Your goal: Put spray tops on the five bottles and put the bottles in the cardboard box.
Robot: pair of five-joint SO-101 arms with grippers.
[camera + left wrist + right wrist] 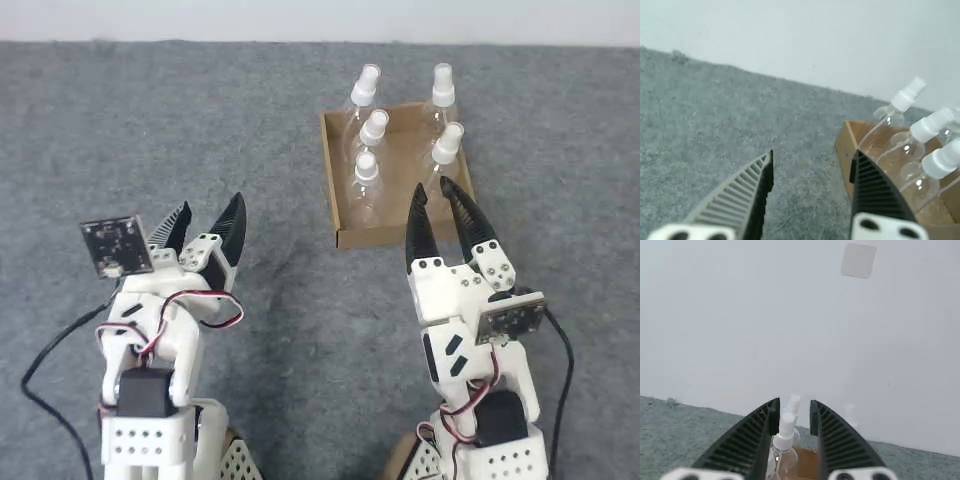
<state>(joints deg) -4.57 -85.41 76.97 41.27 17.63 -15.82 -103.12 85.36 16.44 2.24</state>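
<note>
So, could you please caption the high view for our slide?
Five spray-topped bottles sit in the cardboard box; left claw is open and right claw nearly closed, both empty.

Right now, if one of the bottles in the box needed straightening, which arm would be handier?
Probably the right. The right hand, nearly closed, hovers at the cardboard box pointing at the bottles; the left hand, open, is off to the side over carpet.

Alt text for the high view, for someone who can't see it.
Five clear bottles with white spray tops stand in a cardboard box on grey carpet. Nearer the camera, the left gripper hangs open and the right gripper nearly closed, both empty.
</note>
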